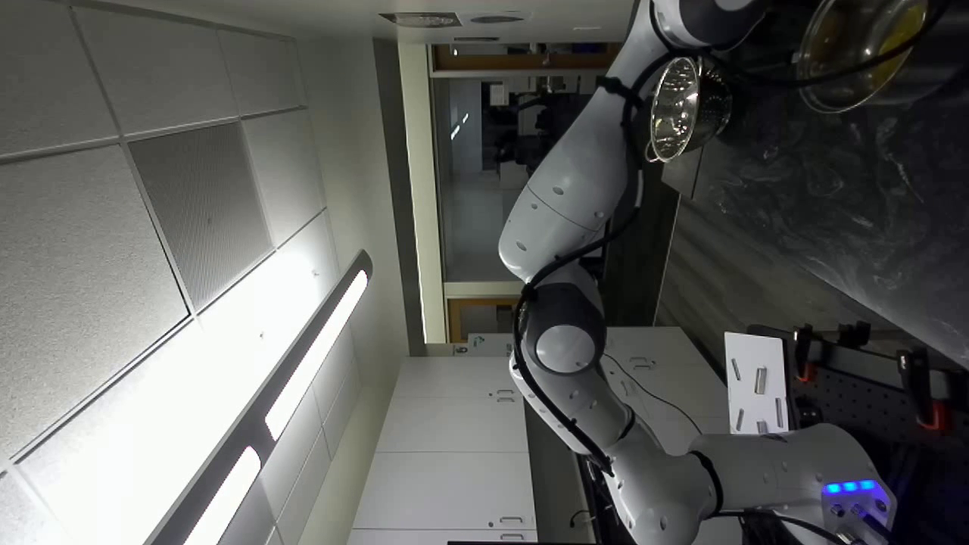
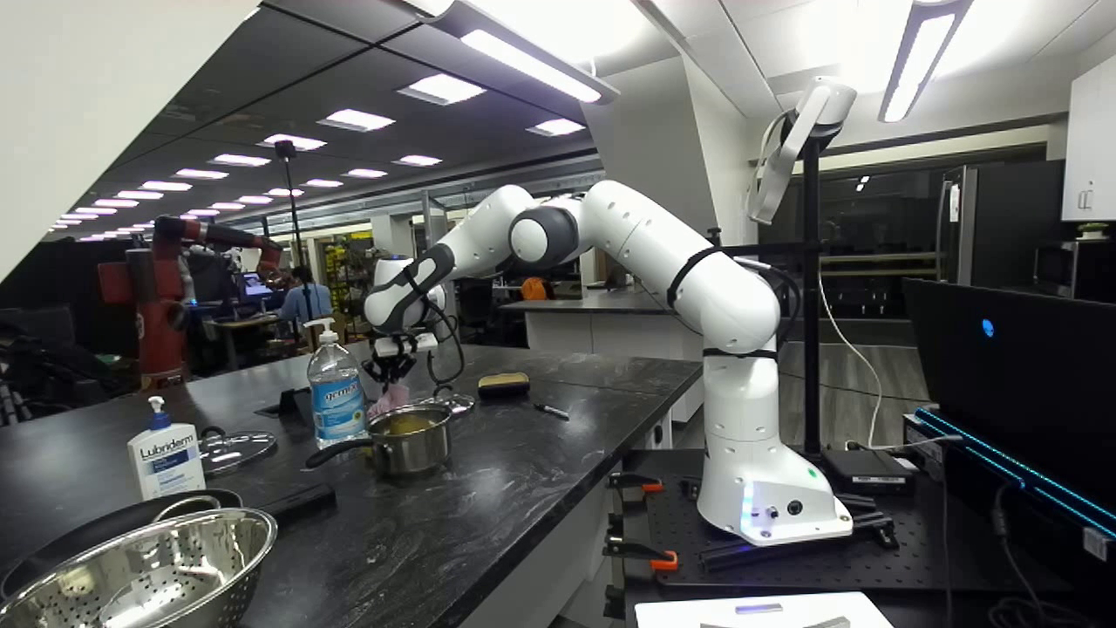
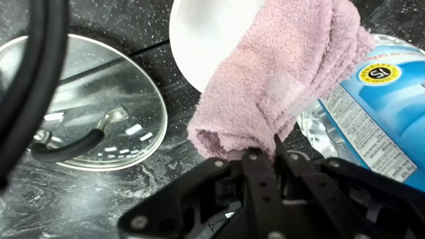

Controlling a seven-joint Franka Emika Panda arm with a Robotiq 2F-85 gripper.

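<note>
Wrist view: we saw the black hand point(image 3: 269, 151) pinching folded pink terry cloth point(image 3: 265, 76) at its twelve o'clock; round clear-glass lid point(image 3: 86, 96) sat at the cloth's nine, blue-labelled plastic bottle point(image 3: 378, 113) at three.

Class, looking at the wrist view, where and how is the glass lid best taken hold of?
Probably by the middle of its black handle, from straight above, closing across the bar: the glass lid rests handle up, and the handle arches clear of the smooth glass. The gripper, now pinching the pink cloth, would need to be freed first.
</note>
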